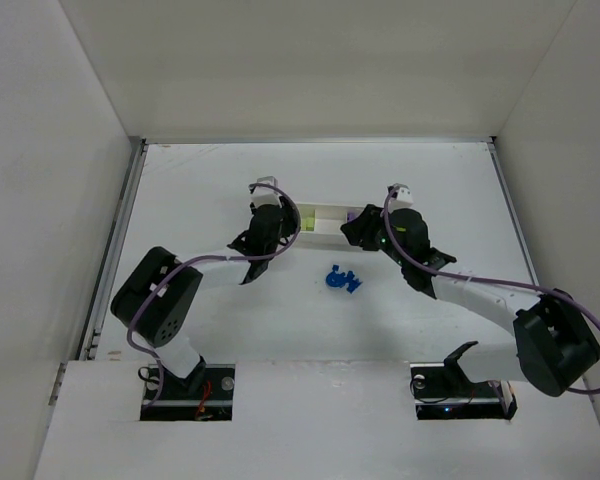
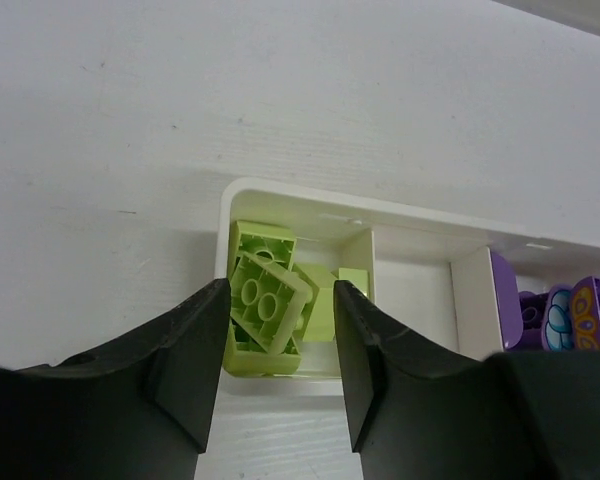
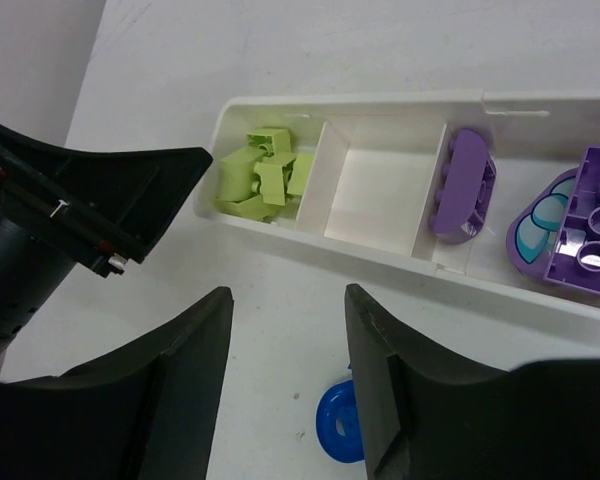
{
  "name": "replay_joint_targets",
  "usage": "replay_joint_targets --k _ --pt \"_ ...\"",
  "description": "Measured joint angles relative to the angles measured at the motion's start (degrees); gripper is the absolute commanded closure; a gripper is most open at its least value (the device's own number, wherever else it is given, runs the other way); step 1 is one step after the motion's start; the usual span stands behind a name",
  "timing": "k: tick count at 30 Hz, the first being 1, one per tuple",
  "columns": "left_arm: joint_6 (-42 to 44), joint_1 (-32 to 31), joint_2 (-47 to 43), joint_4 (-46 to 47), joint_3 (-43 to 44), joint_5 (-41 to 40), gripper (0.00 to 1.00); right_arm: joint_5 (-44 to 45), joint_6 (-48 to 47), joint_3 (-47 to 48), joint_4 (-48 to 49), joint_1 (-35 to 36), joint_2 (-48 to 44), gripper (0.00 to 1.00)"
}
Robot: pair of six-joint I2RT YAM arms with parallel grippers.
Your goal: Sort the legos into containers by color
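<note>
The white containers tray (image 1: 321, 224) lies across the middle of the table. My left gripper (image 2: 280, 365) hovers open over its left end, where several lime-green legos (image 2: 269, 305) lie piled in the end compartment (image 2: 280, 192); nothing is between the fingers. In the right wrist view the green legos (image 3: 260, 172) fill one compartment, the one beside it (image 3: 375, 190) holds nothing, and purple legos (image 3: 465, 185) fill the others. My right gripper (image 3: 288, 370) stands open above the table, with a blue lego (image 3: 338, 428) by its right finger. Blue legos (image 1: 342, 279) lie in front of the tray.
White walls enclose the table on the left, back and right. The two grippers (image 1: 270, 230) (image 1: 362, 232) sit at opposite ends of the tray, close together. The left gripper's black body (image 3: 90, 200) shows at the left of the right wrist view.
</note>
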Motion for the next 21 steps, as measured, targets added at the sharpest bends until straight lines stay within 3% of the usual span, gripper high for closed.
replay_joint_targets --k 5,9,14,21 --pt "0.15 -0.63 -7.02 -0.46 -4.00 -0.20 0.70 1.95 -1.49 0.09 -1.01 0.85 0.00 0.79" --pt "-0.31 -4.94 -15.98 -0.13 -9.14 0.02 0.79 6.62 -2.86 0.48 -3.96 3.28 0.20 0.88" --pt "-2.95 -14.32 -20.02 0.85 -15.21 1.40 0.74 13.62 -2.82 -1.11 -8.31 7.69 -2.19 0.82" --pt "-4.17 -22.10 -12.90 0.74 -15.98 3.52 0.56 19.12 1.49 -10.78 -13.03 9.33 -13.20 0.58"
